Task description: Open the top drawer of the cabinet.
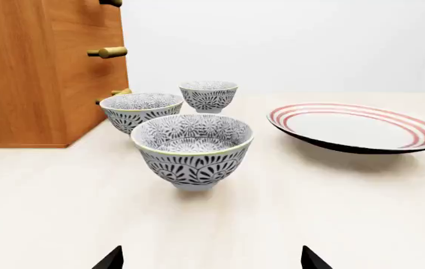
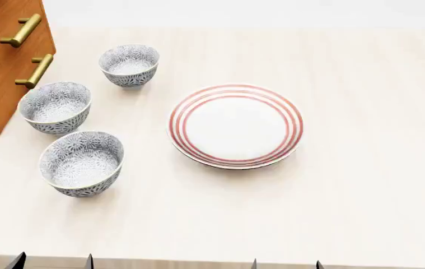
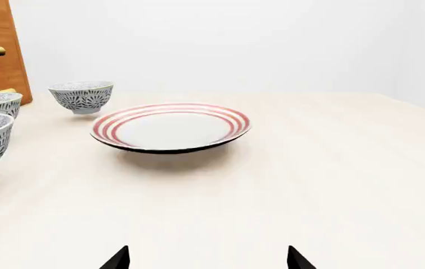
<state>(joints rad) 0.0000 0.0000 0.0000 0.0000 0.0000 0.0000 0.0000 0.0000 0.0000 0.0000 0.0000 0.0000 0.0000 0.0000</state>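
The task is at its very start: neither arm has begun its approach, and the cabinet [image 2: 3, 61] sits at about ten o'clock in the head view, at the far left of the desk [image 2: 362, 190]. Its handles are in view, but the head view cuts the cabinet off, so which handle belongs to the top drawer [image 1: 85, 33] is a judgement; in the left wrist view it looks to be the highest bar. The next move likely calls for the left gripper [image 1: 210, 259] to lift over the three patterned bowls [image 2: 82, 162] and line up on that bar. Both the left gripper and the right gripper [image 3: 208, 259] have their fingers [image 1: 111, 259] spread well apart, holding nothing and touching nothing.
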